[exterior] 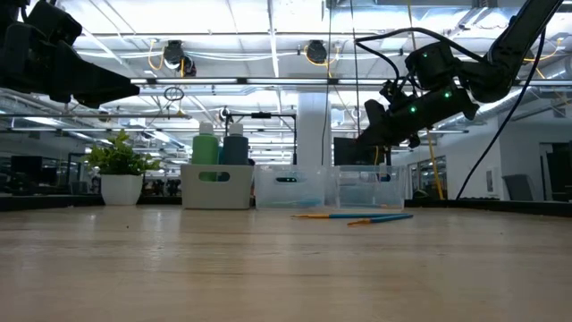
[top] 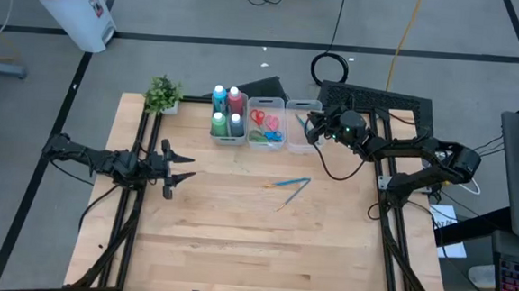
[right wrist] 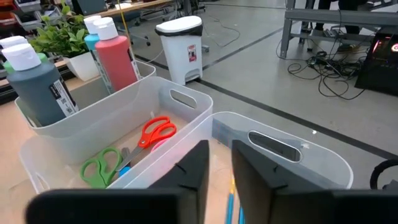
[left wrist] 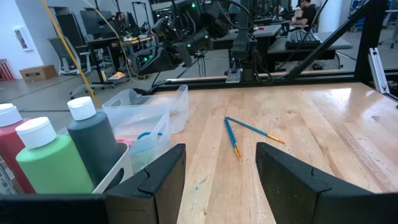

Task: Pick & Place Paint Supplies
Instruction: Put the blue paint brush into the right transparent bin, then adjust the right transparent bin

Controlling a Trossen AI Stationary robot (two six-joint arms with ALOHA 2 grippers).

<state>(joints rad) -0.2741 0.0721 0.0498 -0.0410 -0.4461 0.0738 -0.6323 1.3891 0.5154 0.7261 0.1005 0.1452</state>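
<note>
Three clear bins stand in a row at the table's far edge. The left one holds four paint bottles (top: 228, 113), the middle one scissors (right wrist: 155, 132) with red and green handles. My right gripper (right wrist: 221, 152) hovers over the right bin (right wrist: 280, 134), fingers a narrow gap apart. A blue brush with an orange tip (right wrist: 231, 198) shows through that gap, down in the bin. Two more blue brushes (top: 290, 185) lie crossed on the bare wood right of centre. My left gripper (top: 181, 170) waits open at the table's left, pointing level, with nothing between its fingers.
A small potted plant (top: 163, 93) stands at the far left, beside the bottle bin. A white waste bin (top: 70, 3) stands on the floor beyond the table. The wood in front of the bins and around the two brushes is open.
</note>
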